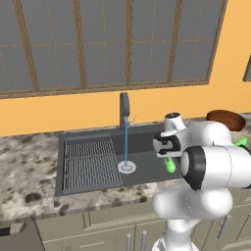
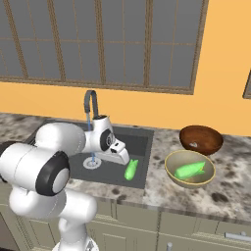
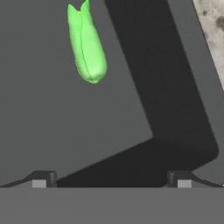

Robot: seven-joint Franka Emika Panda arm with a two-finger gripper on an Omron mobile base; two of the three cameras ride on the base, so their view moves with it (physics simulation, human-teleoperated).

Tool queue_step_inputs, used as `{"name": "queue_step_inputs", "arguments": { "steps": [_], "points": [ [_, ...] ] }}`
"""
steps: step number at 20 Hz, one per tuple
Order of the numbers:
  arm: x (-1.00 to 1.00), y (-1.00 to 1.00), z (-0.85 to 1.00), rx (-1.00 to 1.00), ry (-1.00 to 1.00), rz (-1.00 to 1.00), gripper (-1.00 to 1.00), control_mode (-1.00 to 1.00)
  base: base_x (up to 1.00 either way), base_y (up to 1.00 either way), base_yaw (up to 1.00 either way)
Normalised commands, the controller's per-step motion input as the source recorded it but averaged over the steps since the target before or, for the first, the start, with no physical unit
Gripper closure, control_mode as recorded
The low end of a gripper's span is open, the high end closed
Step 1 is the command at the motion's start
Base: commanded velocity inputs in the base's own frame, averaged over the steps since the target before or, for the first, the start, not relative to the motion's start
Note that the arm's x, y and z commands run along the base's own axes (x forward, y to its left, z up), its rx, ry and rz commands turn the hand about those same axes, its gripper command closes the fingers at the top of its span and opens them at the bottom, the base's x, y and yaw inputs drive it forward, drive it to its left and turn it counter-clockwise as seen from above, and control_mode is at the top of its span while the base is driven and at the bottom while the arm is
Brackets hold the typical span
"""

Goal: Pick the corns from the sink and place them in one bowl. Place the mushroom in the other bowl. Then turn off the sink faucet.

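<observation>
I have the gripper (image 3: pixel 111 179) hanging over the right part of the sink (image 2: pixel 142 142), fingers spread wide apart with nothing between them; in the hand view the two tips sit well clear of each other above bare dark basin floor. One corn (image 3: pixel 86 43) lies on the sink floor ahead of the fingers, not touched by them. In the right base view the same corn (image 2: pixel 130 169) rests near the right wall of the basin, just beside the hand, and in the left base view it (image 1: pixel 170 164) peeks out green below the wrist. The second corn (image 2: pixel 189 170) lies inside the tan bowl (image 2: pixel 172 176), which stands on the counter (image 2: pixel 230 191) to the right of the sink. The reddish-brown bowl (image 2: pixel 214 139) stands just behind the tan one, farther from me, the two rims nearly touching; a small pale speck (image 2: pixel 194 144) shows inside it, too small for me to say whether it is the mushroom. The faucet (image 1: pixel 124 111) stands upright at the far edge of the sink, and a thin blue stream of water (image 1: pixel 126 144) runs from its spout down to the round pale drain (image 1: pixel 126 167). The ribbed section (image 1: pixel 90 164) takes up the left half of the basin. A window (image 1: pixel 108 41) spans the wall behind the faucet.
</observation>
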Motion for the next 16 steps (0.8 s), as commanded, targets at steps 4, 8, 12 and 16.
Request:
{"name": "queue_step_inputs", "arguments": {
  "steps": [4, 8, 12, 16],
  "points": [
    [0.22, 0.00, -0.17, 0.00, 0.00, 0.04, -1.00, -1.00, 0.00, 0.00, 0.00],
    [0.14, -0.06, -0.18, 0.00, -0.02, 0.01, -1.00, -1.00, 0.00, 0.00, 0.00],
    [0.18, -0.06, -0.13, 0.00, -0.04, 0.00, -1.00, -1.00, 0.00, 0.00, 0.00],
    [0.14, -0.10, -0.14, 0.00, -0.01, 0.00, -1.00, -1.00, 0.00, 0.00, 0.00]
  ]
}}
